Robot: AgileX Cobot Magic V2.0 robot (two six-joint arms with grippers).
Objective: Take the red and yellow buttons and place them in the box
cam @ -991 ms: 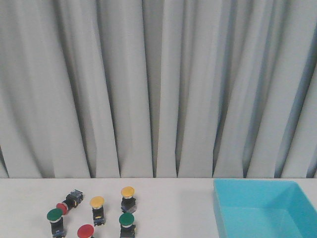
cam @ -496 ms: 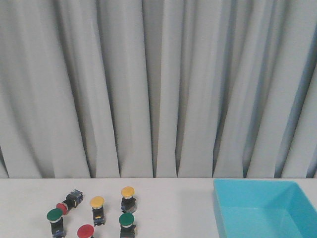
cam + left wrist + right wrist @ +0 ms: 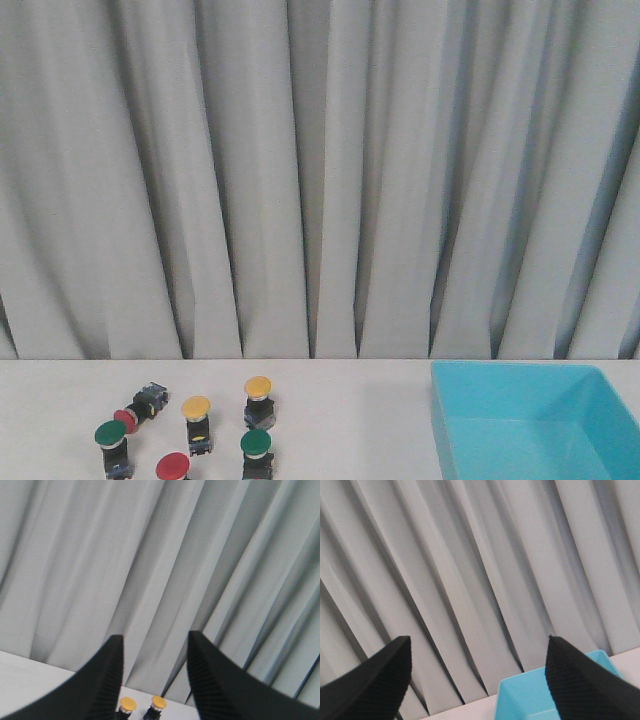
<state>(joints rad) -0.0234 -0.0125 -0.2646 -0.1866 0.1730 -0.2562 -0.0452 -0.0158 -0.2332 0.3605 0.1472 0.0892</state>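
On the white table at the lower left of the front view stand two yellow buttons (image 3: 258, 386) (image 3: 196, 407), an upright red button (image 3: 172, 466) and a red button lying on its side (image 3: 126, 419). The cyan box (image 3: 530, 420) sits at the lower right. Neither gripper shows in the front view. In the left wrist view my left gripper (image 3: 155, 640) is open and empty, raised, with both yellow buttons (image 3: 128, 704) (image 3: 159, 702) far beyond its fingers. My right gripper (image 3: 479, 639) is open wide and empty, with the box (image 3: 530, 697) beyond it.
Two green-capped buttons (image 3: 110, 433) (image 3: 255, 442) stand among the red and yellow ones. A pleated grey curtain (image 3: 320, 170) hangs right behind the table's far edge. Bare white tabletop (image 3: 350, 420) lies between the buttons and the box.
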